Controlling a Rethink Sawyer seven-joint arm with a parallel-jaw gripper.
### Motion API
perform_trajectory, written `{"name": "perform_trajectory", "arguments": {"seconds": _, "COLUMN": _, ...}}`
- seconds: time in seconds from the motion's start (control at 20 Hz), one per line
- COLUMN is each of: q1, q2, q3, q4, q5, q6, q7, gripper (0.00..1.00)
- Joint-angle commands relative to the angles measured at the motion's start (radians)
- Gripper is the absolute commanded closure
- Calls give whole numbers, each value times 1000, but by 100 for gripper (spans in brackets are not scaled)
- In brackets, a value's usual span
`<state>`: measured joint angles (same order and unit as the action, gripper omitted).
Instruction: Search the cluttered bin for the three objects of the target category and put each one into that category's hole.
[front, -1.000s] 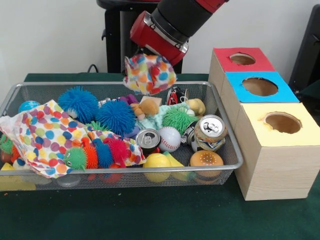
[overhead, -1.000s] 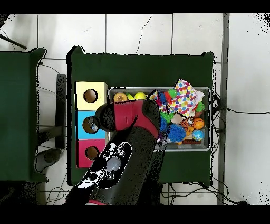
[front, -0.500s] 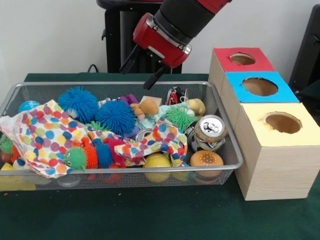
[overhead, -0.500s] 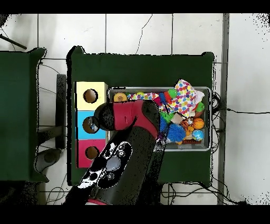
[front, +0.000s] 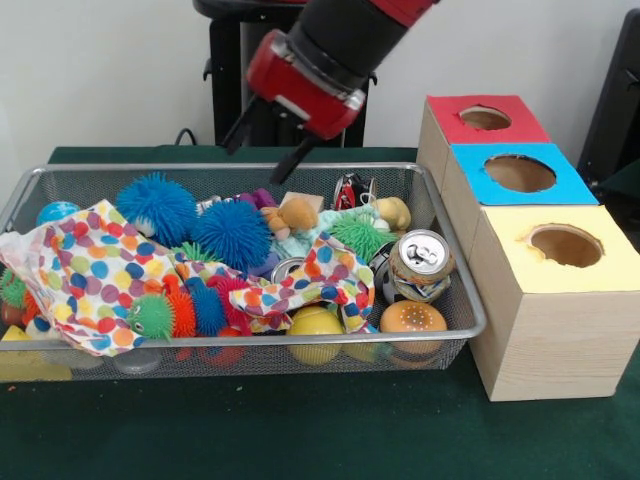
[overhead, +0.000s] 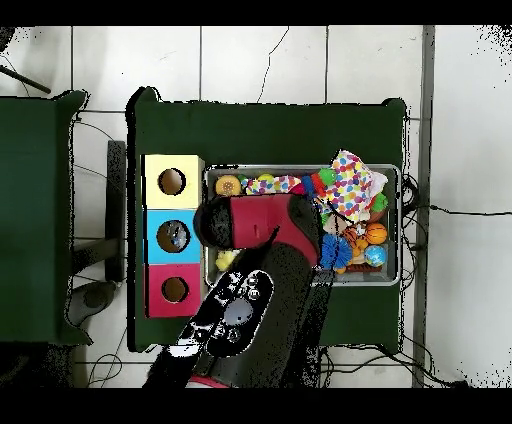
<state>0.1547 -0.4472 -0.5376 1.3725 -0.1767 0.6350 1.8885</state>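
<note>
Green cloth (front: 300, 440) covers table; pale tiled floor (overhead: 260, 60) surrounds it.

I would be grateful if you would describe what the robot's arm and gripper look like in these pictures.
The arm is a thick black cylinder with red shell panels, ending in a red collar edged by a silver band. Below it, the gripper has two thin, dark, straight fingers. From overhead, the arm shows a broad red top over black, with a shiny black patch nearer its base. Loose cables are visible on the floor.
</note>
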Motion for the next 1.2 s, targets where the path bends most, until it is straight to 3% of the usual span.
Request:
{"name": "perform_trajectory", "arguments": {"seconds": 0.05, "q1": -166, "q2": -24, "q3": 174, "q4": 180, "q5": -5, "q6": -182, "q7": 45, "gripper": 0}}
{"name": "perform_trajectory", "arguments": {"seconds": 0.2, "q1": -228, "q2": -41, "q3": 219, "q4": 193, "q5": -25, "q6": -204, "q7": -12, "gripper": 0}}
{"name": "perform_trajectory", "arguments": {"seconds": 0.45, "q1": -287, "q2": -51, "q3": 265, "q4": 210, "q5": -42, "q6": -242, "q7": -24, "gripper": 0}}
{"name": "perform_trajectory", "arguments": {"seconds": 1.2, "q1": -314, "q2": -47, "q3": 281, "q4": 216, "q5": -105, "q6": -284, "q7": 2, "gripper": 0}}
